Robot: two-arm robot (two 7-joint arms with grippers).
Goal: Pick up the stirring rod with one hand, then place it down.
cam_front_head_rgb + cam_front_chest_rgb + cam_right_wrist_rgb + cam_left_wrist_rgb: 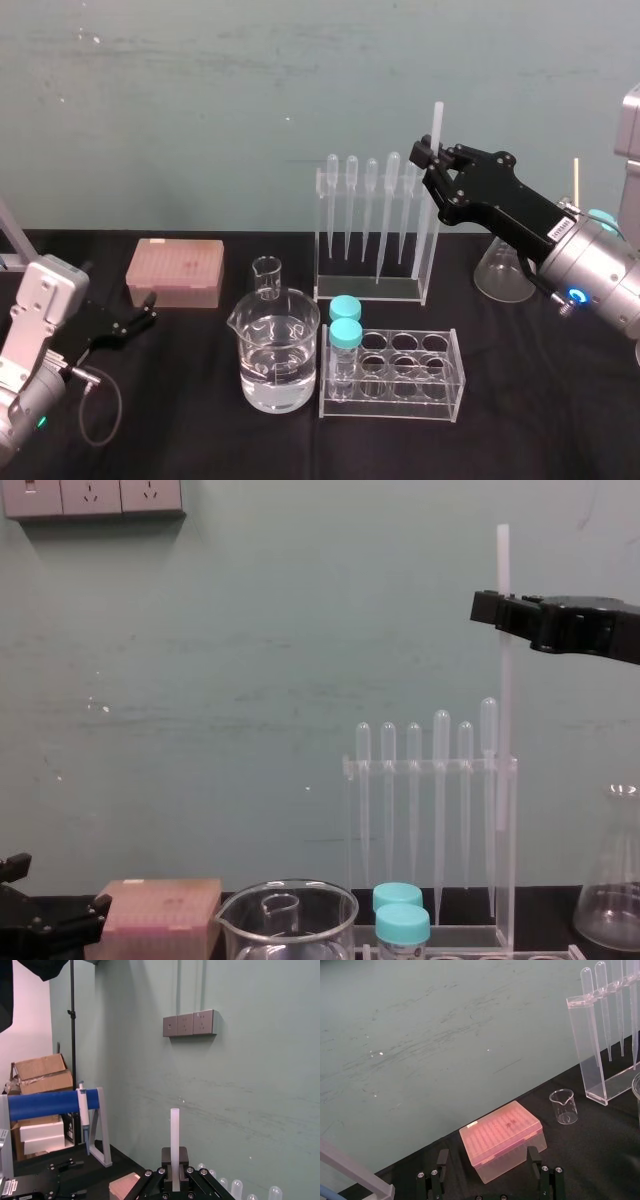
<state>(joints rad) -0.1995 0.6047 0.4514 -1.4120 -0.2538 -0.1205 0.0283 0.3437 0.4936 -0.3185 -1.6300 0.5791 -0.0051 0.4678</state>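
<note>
Stirring rod (436, 125) stands upright in the air at the right end of the pipette rack (368, 290). Its top is well above the pipettes (370, 200). Its lower end (seen from the chest) hangs beside the rack's right post, above the black table (200, 430); whether it touches the post I cannot tell. The right gripper (428, 155) comes in from the rack's right, above it, with its jaws pinching the rod near its upper part. The left gripper (150, 312) sits low, far to the rack's left, with its jaws spread.

A large beaker (275, 360), part full of clear liquid, stands in front of the rack and to its left. Straight in front is a tube rack (440, 400). A pink box (175, 272) sits to the pipette rack's left and a flask (503, 270) to its right. A small beaker (267, 278) is just off the rack's front left corner. Two blue-capped tubes (346, 335) stand in the tube rack's left end.
</note>
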